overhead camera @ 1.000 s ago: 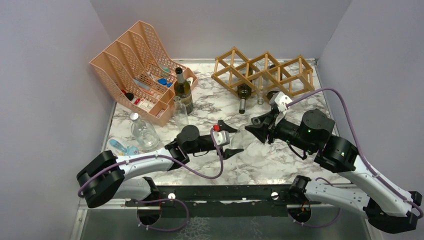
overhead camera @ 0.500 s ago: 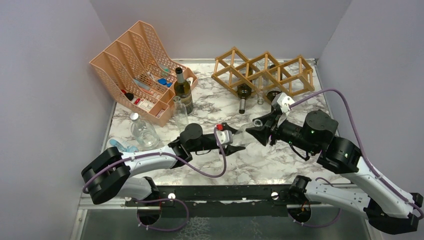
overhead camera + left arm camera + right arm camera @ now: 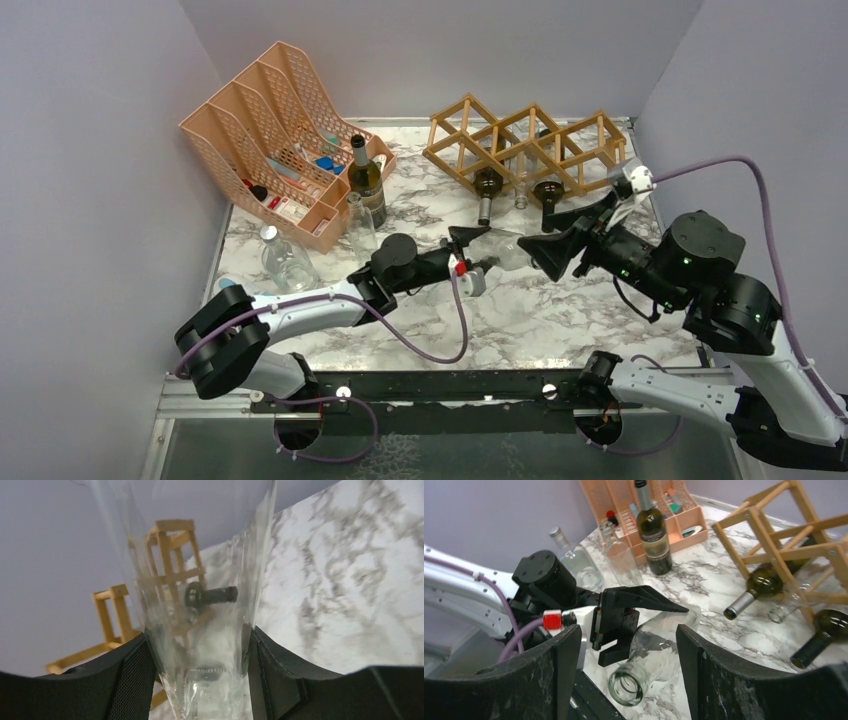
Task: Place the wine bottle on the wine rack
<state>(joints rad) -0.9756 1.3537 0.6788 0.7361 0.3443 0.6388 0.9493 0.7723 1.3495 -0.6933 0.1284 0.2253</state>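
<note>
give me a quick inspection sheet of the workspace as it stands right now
surface: marbled table, no spills seen
job's things: wine rack at the back, dark bottles lying in its lower cells; clear wine bottle held on its side
clutter: peach file organizer, upright dark bottle, two standing clear bottles
grippers: left end effector shut on the clear wine bottle; right end effector open, facing its mouth
cables: purple cable along each arm, no snag seen
surroundings: plain walls on three sides
</note>
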